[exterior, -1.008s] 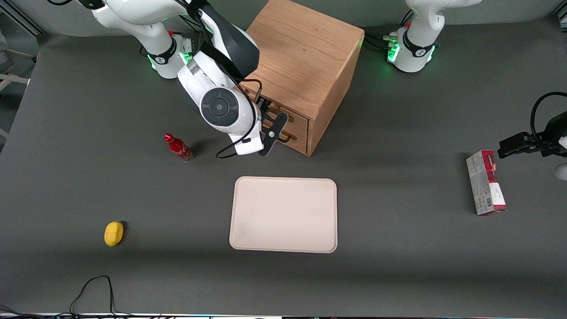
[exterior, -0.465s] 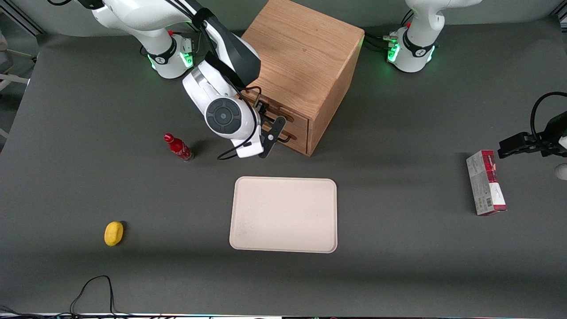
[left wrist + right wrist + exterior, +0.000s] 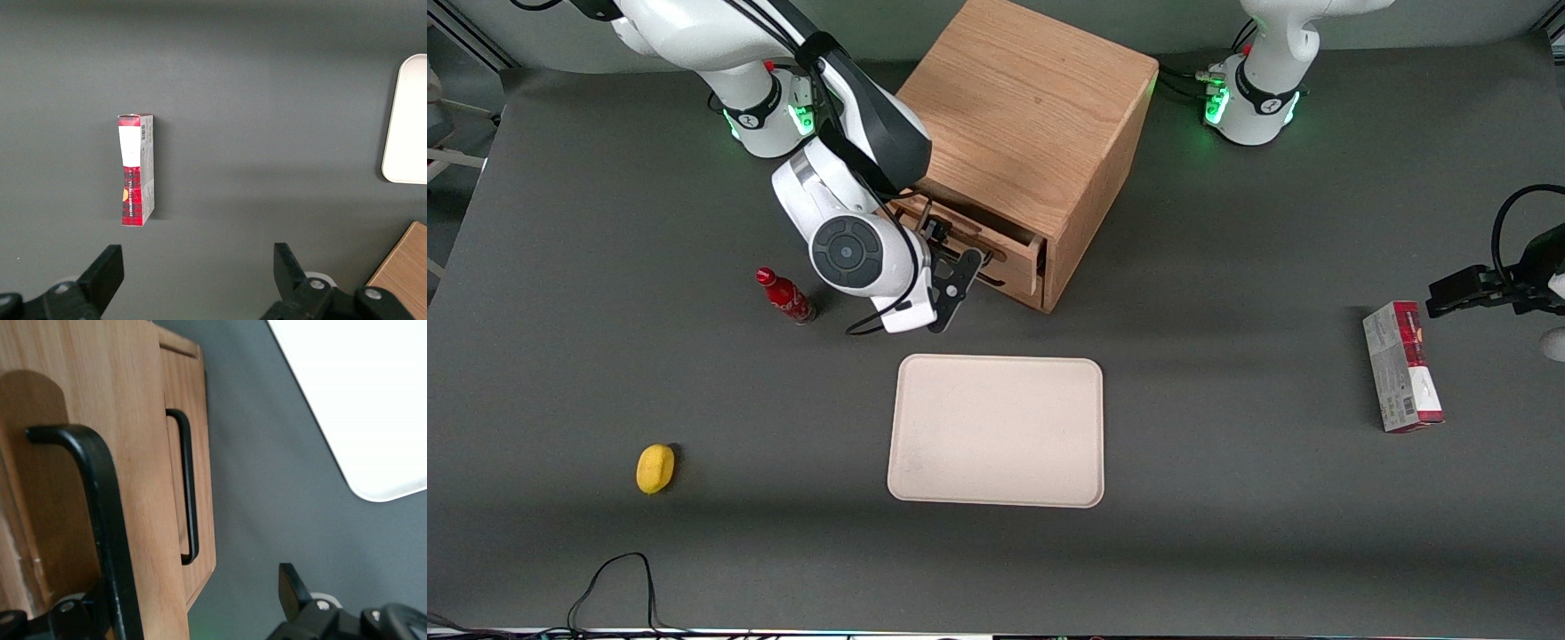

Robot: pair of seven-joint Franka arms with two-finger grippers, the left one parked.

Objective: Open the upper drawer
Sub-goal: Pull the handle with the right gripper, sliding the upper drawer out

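The oak cabinet [image 3: 1023, 116] stands at the middle of the table's back. Its upper drawer [image 3: 1016, 252] is pulled a little way out of the cabinet face. My right gripper [image 3: 953, 271] is in front of it, at the long black wire handle [image 3: 107, 520]. The fingers stand wide apart, with one finger [image 3: 293, 587] out in front of the drawer face [image 3: 143, 487] and the other tucked under the handle. The bottom drawer [image 3: 203, 453] with its own black handle [image 3: 190, 487] sits flush and closed.
A beige tray [image 3: 996, 431] lies nearer the front camera than the cabinet; it also shows in the right wrist view [image 3: 347, 400]. A red bottle [image 3: 784, 296] stands beside the arm. A yellow lemon-like object [image 3: 655, 468] lies near the front. A red-and-grey box [image 3: 1400, 366] lies toward the parked arm's end.
The upper drawer has slid out of the cabinet a little. The right gripper and wrist have moved away from the cabinet face with the handle.
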